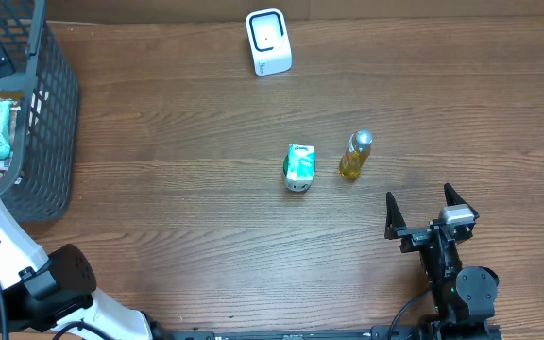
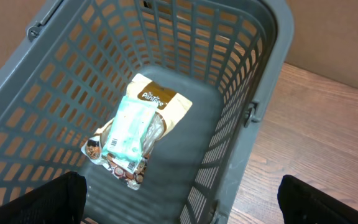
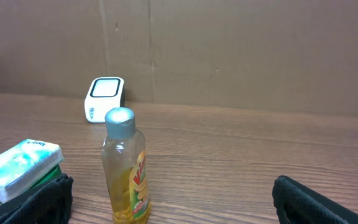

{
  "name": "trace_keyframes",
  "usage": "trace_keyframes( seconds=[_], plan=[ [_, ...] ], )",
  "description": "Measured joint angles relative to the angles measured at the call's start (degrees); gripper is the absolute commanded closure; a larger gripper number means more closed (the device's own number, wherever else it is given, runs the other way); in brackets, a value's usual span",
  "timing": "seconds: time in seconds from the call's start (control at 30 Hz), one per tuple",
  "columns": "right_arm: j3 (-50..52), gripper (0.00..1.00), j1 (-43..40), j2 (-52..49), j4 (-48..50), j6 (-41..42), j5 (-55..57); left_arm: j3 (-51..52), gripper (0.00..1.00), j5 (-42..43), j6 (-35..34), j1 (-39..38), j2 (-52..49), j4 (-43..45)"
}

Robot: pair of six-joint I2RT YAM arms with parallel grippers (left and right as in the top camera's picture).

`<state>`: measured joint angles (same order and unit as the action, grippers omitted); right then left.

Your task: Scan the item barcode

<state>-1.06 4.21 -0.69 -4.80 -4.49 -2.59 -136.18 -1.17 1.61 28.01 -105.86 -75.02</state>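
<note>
1. The scan is not yet getting under way, judging by the layout: nothing is being held, and nothing is sitting in front of the white scanner (image 1: 268, 42), so picking an item, presenting its barcode and setting it down are all waiting to be done.
2. The right gripper (image 1: 419, 195) is standing with its jaws spread as wide as they go, gripping nothing and touching nothing, low over the table (image 1: 159, 208).
3. The left gripper (image 2: 182, 208) is likewise gaping fully and empty, hanging above the grey basket (image 2: 253, 93) without touching it.
4. Seen from overhead, the likeliest item, a yellow bottle (image 1: 355, 156) with a silver cap, is standing upright near the right gripper at about 10 o'clock, apart from the fingers.
5. A green-and-white packet (image 1: 299, 166) is lying just beside the bottle, between 9 and 10 o'clock from that gripper.
6. The scanner is sitting well apart, between 10 and 11 o'clock, near the table's far edge.
7. Under the left gripper, a pale green pack (image 2: 129, 134) is resting on a brown-and-cream pouch (image 2: 166, 102) on the basket floor; which item the task means cannot be told.
</note>
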Motion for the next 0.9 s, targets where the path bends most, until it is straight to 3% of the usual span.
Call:
trace_keyframes(
  seconds=[0.2,0.57,0.7,0.9],
  plan=[
    [0.00,0.00,0.00,0.00,0.00,-0.02,0.02,0.00,0.00,3.21,0.00,0.00,0.00,8.02],
    [0.00,0.00,0.00,0.00,0.02,0.00,0.00,0.00,0.00,20.37,0.00,0.00,0.00,6.25],
    [0.00,0.00,0.00,0.00,-0.02,-0.04,0.00,0.00,0.12,22.18,-0.11,-0.17,-0.02,3.76],
    [0.00,0.00,0.00,0.00,0.00,-0.04,0.00,0.00,0.16,22.60,-0.17,-1.05,-0.55,1.92]
  ],
)
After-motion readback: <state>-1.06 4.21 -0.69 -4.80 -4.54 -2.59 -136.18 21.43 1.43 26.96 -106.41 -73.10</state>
